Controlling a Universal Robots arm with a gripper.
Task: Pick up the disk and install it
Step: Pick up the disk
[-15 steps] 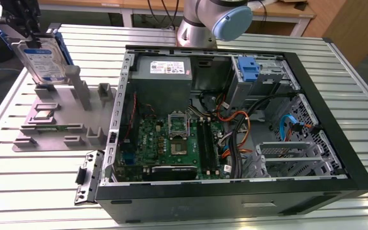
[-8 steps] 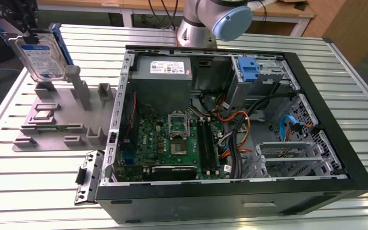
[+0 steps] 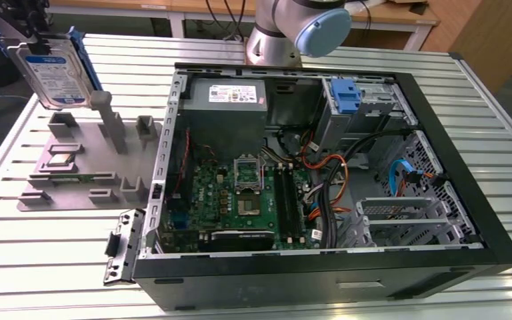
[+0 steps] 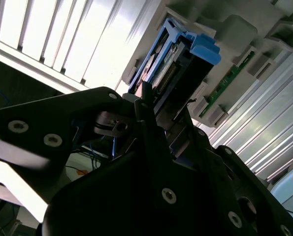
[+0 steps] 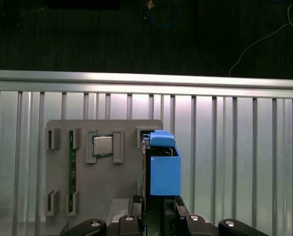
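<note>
One flat, rectangular silver disk (image 3: 56, 72), with a white-and-blue label and a bright blue plastic frame, hung in the upper left of the exterior view. It was tilted, with its label facing the camera. The black gripper (image 3: 35, 35) was clenched on its upper end, and the frame edge cut off most of the gripper. In the second wrist view the dark fingers (image 4: 151, 123) pinched the disk (image 4: 178, 64) from both sides, though shadow hid the exact contact. In the first wrist view the disk (image 5: 163, 169) showed edge-on above the gripper (image 5: 158, 219), of which little more than its screw-studded knuckles was visible.

Below the disk lay a grey plastic fixture (image 3: 78, 190) with upright posts and slots on the slatted metal table (image 3: 43, 260). Whether the disk's lower corner cleared the tallest post could not be told. A square silver processor chip (image 5: 103, 146) and a thin green memory stick (image 5: 73, 169) sat in the fixture (image 5: 107, 191).

An open black computer case (image 3: 283, 287) filled the middle and right of the exterior view. Its motherboard was exposed, and tangled cables partly obscured its drive bays.
</note>
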